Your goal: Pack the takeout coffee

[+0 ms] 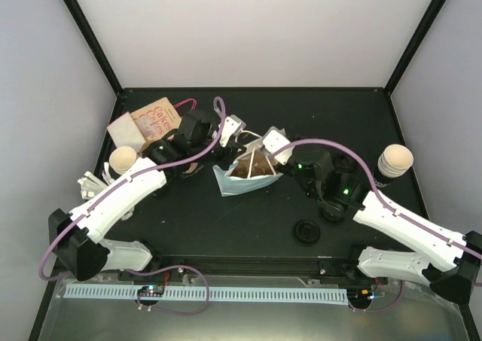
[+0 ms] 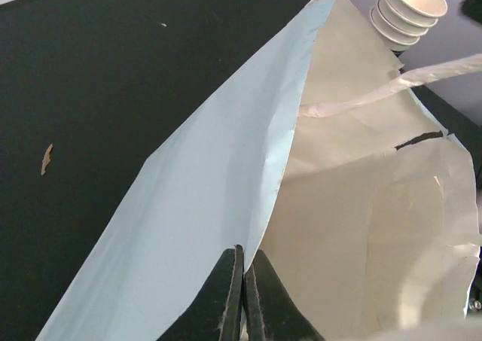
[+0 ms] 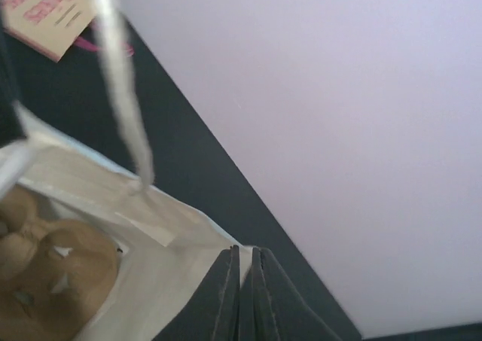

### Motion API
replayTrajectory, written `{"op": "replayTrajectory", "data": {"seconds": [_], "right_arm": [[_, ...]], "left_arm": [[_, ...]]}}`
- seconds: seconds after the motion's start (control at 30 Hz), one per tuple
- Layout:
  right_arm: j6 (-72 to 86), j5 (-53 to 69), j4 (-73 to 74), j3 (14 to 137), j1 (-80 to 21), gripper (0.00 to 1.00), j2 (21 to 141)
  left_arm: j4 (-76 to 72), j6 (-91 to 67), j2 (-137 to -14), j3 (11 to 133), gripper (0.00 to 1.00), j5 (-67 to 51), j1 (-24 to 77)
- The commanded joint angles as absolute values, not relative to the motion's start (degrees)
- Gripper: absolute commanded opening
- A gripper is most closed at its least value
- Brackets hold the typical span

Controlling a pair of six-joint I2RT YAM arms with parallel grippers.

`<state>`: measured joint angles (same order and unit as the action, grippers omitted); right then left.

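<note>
Left hand: my left hand is pinched tight, fingers together on the rim of the paper bag, right where its light-blue outside meets its pale inside.
Right hand: my right hand is closed just as tightly on the opposite rim of the same bag.
Paper bag: it hangs between my two hands over the middle of the table, its mouth pulled open.
Handle: a white twisted-paper handle crosses the open mouth.
Cup carrier: a brown cardboard cup carrier sits inside the bag.
Black lid: a black lid lies on the table near my right arm, apart from the bag.
Cups: a stack of paper cups stands at the right edge and a single paper cup at the left.
Printed card: a printed card with pink lettering lies behind the single cup.
</note>
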<state>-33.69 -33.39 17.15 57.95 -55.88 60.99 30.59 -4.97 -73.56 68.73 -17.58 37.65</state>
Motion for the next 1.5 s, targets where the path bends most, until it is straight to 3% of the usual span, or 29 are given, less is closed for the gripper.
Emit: {"op": "replayTrajectory", "data": {"seconds": [0.0,0.23,0.5,0.73,0.87,1.1,1.23,1.4,1.47], "right_arm": [[-22.11,-35.37,17.04,60.92,-52.79,0.09,60.67],[-7.71,-31.01,21.96,63.67,-46.53,0.13,60.90],[5.01,-29.59,28.68,64.50,-43.49,0.27,61.02],[9.65,-31.40,28.75,60.54,-43.40,0.37,58.66],[10.27,-32.08,27.76,58.90,-43.34,0.50,57.83],[11.01,-34.93,25.82,56.52,-43.33,0.59,57.42],[10.07,-34.69,22.27,54.26,-43.40,0.71,56.52],[8.29,-33.92,19.39,55.82,-43.37,0.88,59.25],[8.24,-33.88,17.26,56.59,-43.41,0.99,60.57]], "left_arm": [[32.62,-8.58,-75.38,70.99,0.01,-20.04,35.84],[29.69,-12.46,-76.12,71.25,0.02,-22.32,33.79],[25.68,-18.38,-76.65,71.86,0.02,-23.51,30.73],[19.19,-24.03,-77.06,68.76,0.02,-23.42,29.17],[16.28,-25.67,-77.44,67.71,0.02,-23.70,27.91],[14.37,-23.96,-76.66,65.96,0.03,-22.68,26.55],[12.58,-23.68,-76.29,64.73,0.16,-22.69,26.46],[13.60,-21.61,-77.24,66.54,0.50,-23.22,26.17],[13.15,-21.26,-77.19,66.51,0.73,-23.06,26.22]]}}
